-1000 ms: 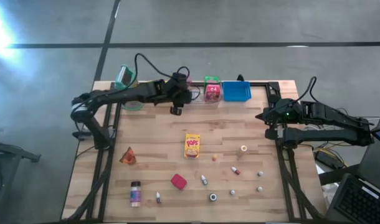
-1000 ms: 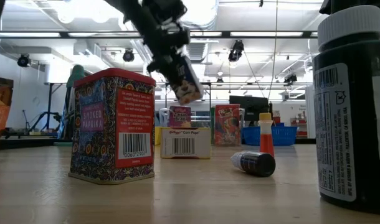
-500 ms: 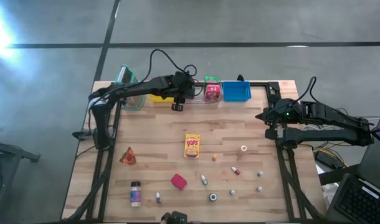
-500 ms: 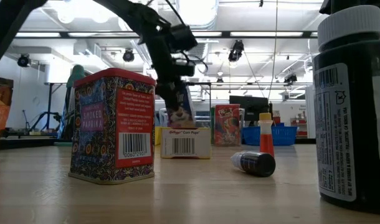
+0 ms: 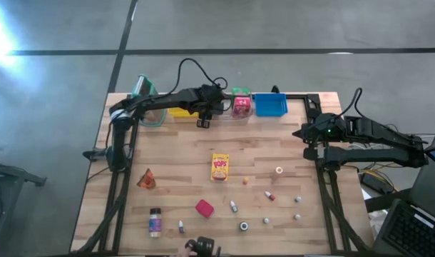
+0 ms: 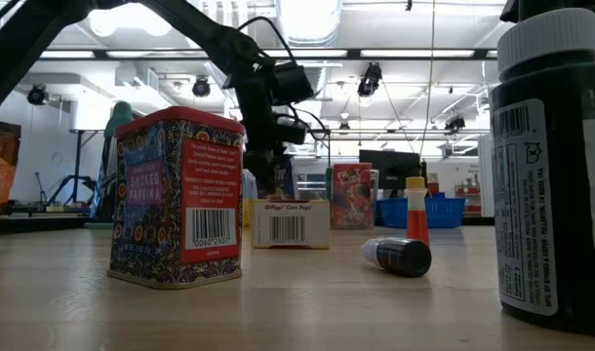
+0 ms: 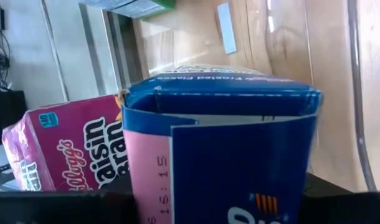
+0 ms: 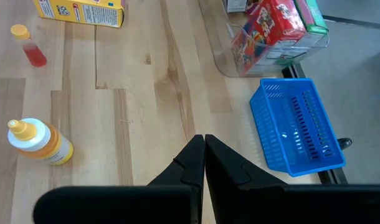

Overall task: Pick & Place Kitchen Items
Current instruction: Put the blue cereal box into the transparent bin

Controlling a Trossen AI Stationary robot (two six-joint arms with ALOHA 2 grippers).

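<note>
On the wooden surface [image 5: 274, 143], the left end effector [image 5: 212, 108] has carried its clamped blue box [image 7: 227, 155] down into the clear bin [image 5: 232, 114], release pending; the right end effector [image 8: 204, 146] waits closed.

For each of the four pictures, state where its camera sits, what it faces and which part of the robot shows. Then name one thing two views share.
High view: above the table, looking straight down; both arms show, left gripper by the bins, right gripper shut at the table's right edge.
Low view: at table-top height, looking across; the left arm descends behind the red tin.
Left wrist view: on the left wrist, facing the held blue box and a pink box.
Right wrist view: on the right wrist, over its shut fingers, facing the blue basket.
Shared: the basket also shows in the high view.
</note>
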